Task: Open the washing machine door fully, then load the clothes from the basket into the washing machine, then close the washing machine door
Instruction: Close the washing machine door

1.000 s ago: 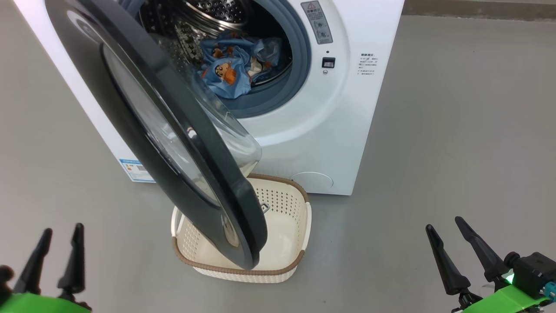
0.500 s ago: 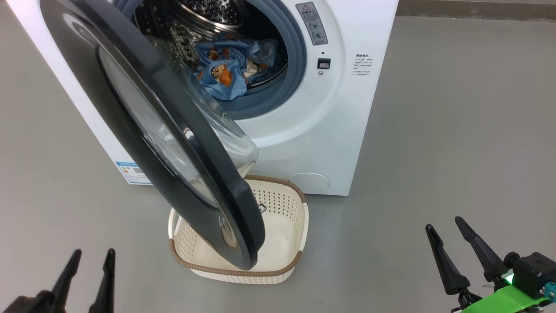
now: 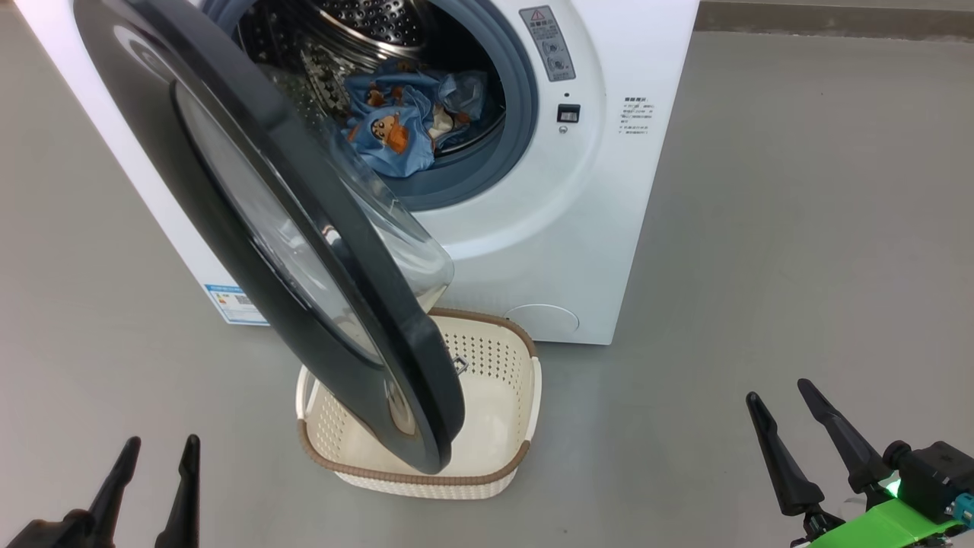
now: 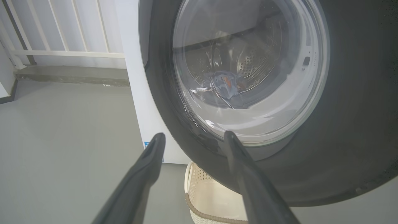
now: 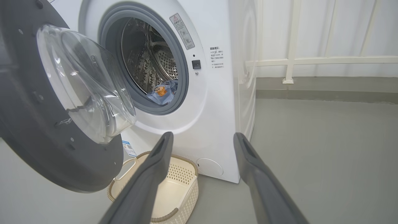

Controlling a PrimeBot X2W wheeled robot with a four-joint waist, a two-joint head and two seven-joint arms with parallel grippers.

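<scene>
The white washing machine [image 3: 578, 228] stands with its black-rimmed washing machine door [image 3: 251, 228] swung out on the left, over the cream basket [image 3: 498, 358]. The basket's floor is bare where it shows. The light blue clothes [image 3: 399, 129] lie inside the steel drum. My left gripper [image 3: 163, 441] is open at the lower left, well short of the door. In the left wrist view the left gripper [image 4: 194, 134] points at the door's outer face [image 4: 342, 124]. My right gripper [image 3: 778, 390] is open at the lower right, apart from everything. The right wrist view has the right gripper [image 5: 202, 135] facing the machine's front and the clothes [image 5: 163, 91].
Grey floor [image 3: 799, 228] spreads wide to the right of the machine and in front of the basket. A white railing [image 5: 311, 60] on a low concrete kerb runs behind the machine. The door's glass bowl [image 5: 84, 84] bulges toward the drum opening.
My left gripper has shifted right and lower in the head view, its green forearm dropping out of frame. The camera moved slightly. Door, basket, clothes and right gripper stay put.
</scene>
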